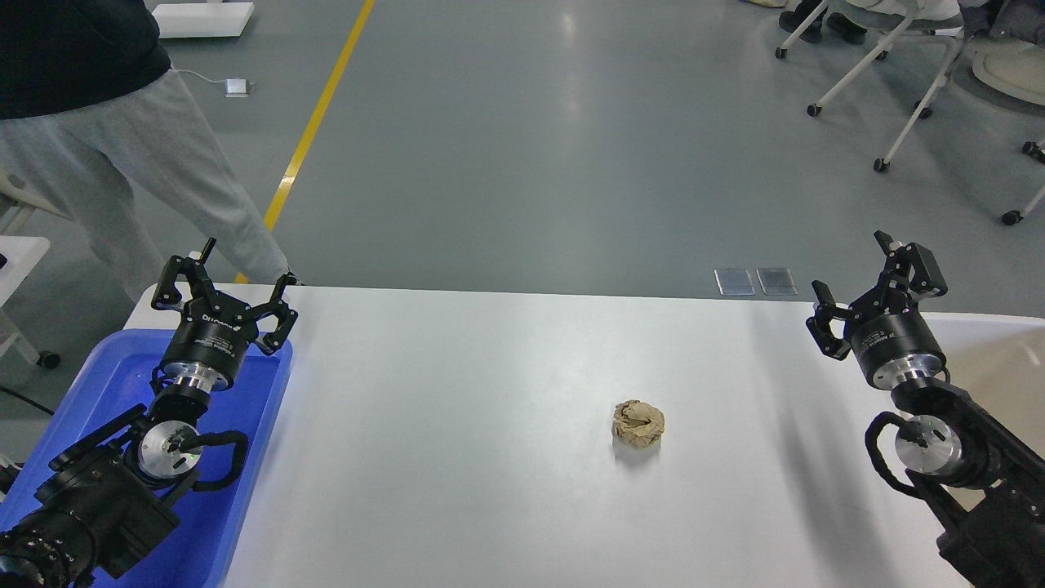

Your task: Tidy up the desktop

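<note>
The desktop (457, 392) is a wide glossy white tabletop with rounded corners. A crumpled ball of brown paper (638, 423) lies on it right of centre. My left gripper (245, 263) is open and empty, raised over the far end of the blue tray at the table's left edge. My right gripper (851, 263) is open and empty, raised near the table's far right edge, well right of and beyond the paper ball.
A blue plastic tray (98, 392) sits at the left edge under my left arm. An off-white bin with a beige inside (1008, 367) sits at the right edge behind my right arm. A person in grey trousers (122, 163) stands beyond the far left corner. Wheeled chairs (906, 65) stand far right.
</note>
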Controlling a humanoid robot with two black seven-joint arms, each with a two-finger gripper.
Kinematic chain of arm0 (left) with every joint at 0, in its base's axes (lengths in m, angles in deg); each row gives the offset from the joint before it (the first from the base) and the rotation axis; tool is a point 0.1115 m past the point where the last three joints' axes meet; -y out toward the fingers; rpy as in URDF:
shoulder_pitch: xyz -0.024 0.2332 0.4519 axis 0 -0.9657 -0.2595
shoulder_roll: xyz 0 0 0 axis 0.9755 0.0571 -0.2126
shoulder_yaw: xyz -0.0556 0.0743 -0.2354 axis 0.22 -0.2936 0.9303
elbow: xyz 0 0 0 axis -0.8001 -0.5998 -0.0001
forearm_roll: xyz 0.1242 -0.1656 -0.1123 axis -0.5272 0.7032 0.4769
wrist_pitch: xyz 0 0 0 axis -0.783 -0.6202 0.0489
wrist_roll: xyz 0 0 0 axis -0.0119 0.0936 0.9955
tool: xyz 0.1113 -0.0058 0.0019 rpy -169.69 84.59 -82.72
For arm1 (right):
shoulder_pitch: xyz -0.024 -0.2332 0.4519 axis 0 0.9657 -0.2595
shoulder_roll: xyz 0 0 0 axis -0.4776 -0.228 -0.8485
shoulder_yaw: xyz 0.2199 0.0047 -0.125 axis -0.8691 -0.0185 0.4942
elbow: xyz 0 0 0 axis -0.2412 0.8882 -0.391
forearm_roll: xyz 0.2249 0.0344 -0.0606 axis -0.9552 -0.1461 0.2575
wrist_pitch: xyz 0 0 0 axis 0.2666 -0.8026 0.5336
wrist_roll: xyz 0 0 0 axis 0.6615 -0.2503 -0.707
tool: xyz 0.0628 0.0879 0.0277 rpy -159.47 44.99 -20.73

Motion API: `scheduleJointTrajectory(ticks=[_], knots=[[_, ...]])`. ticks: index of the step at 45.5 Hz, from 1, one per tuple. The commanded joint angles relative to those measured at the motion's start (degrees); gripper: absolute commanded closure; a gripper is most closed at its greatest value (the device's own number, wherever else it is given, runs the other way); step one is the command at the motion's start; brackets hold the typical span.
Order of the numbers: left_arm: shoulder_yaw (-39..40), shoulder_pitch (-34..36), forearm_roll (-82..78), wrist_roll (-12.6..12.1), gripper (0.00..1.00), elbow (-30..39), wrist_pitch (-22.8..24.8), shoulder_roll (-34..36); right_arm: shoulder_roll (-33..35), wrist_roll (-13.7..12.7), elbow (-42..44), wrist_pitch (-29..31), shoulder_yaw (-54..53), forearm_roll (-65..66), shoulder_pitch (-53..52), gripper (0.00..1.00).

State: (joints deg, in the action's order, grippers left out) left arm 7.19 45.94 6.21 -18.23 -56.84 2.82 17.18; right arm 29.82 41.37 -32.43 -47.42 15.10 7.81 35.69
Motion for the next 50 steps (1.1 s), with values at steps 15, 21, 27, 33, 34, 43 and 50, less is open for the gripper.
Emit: scheduleJointTrajectory(ticks=[15,21,27,33,34,43,50], knots=[[0.0,0.0,0.0,0.0,0.0,0.0,0.0,0.0,15.1,-8.7,-10.5,0.2,12.4,-1.7,-5.1,0.0],[0.0,0.0,0.0,0.0,0.0,0.0,0.0,0.0,19.4,-12.3,-10.8,1.0,20.0,-1.6,-10.4,0.0],[0.0,0.0,0.0,0.0,0.0,0.0,0.0,0.0,23.3,-12.2,-13.4,1.3,28.0,-0.4,-17.5,0.0],[0.0,0.0,0.0,0.0,0.0,0.0,0.0,0.0,26.1,-11.7,-18.1,1.9,34.5,1.2,-24.3,0.0],[0.0,0.0,0.0,0.0,0.0,0.0,0.0,0.0,26.5,-11.7,-18.7,1.5,36.0,2.5,-25.6,0.0],[0.0,0.0,0.0,0.0,0.0,0.0,0.1,0.0,25.3,-11.9,-19.7,-0.1,53.4,13.6,-37.7,0.0],[0.0,0.0,0.0,-0.1,0.0,0.0,0.1,0.0,21.0,-12.4,-19.4,-0.4,66.9,18.6,-46.6,0.0]])
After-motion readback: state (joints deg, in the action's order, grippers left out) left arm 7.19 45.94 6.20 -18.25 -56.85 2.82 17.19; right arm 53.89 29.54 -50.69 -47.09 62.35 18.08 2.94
